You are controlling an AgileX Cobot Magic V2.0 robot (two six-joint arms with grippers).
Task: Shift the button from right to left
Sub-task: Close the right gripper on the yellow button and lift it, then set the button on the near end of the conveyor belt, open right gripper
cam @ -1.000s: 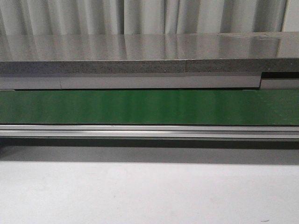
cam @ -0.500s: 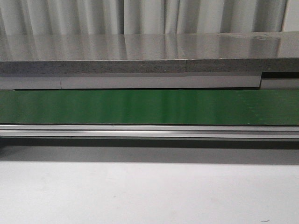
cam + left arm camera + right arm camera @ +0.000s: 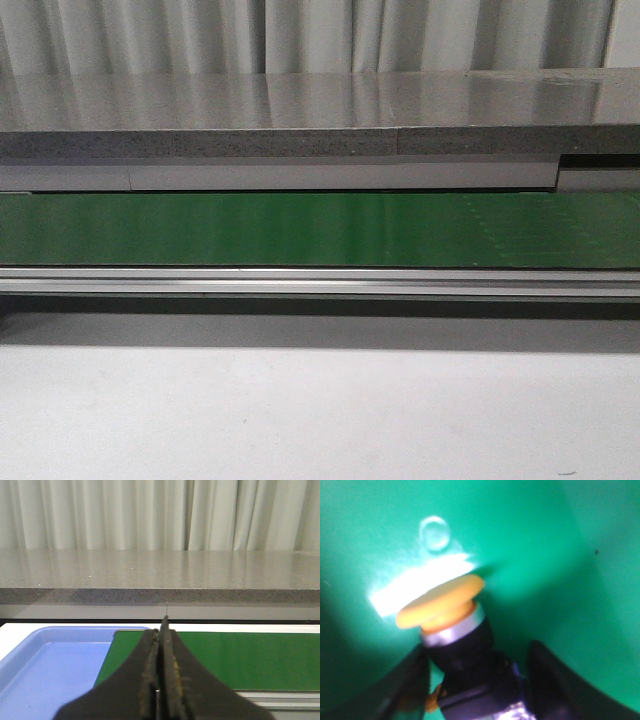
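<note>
The small push-button switch with a round yellow-orange head, silver collar and black blocky body lies tilted on a glossy green surface, head toward 11 o'clock in the right wrist view. The right pincer straddles its body, one dark finger at each side, standing wide and seemingly not yet closed on it, probably lined up for a grasp. The left pincer is pressed fully closed, empty, hanging idle above the blue plastic tray and green belt, likely waiting.
</note>
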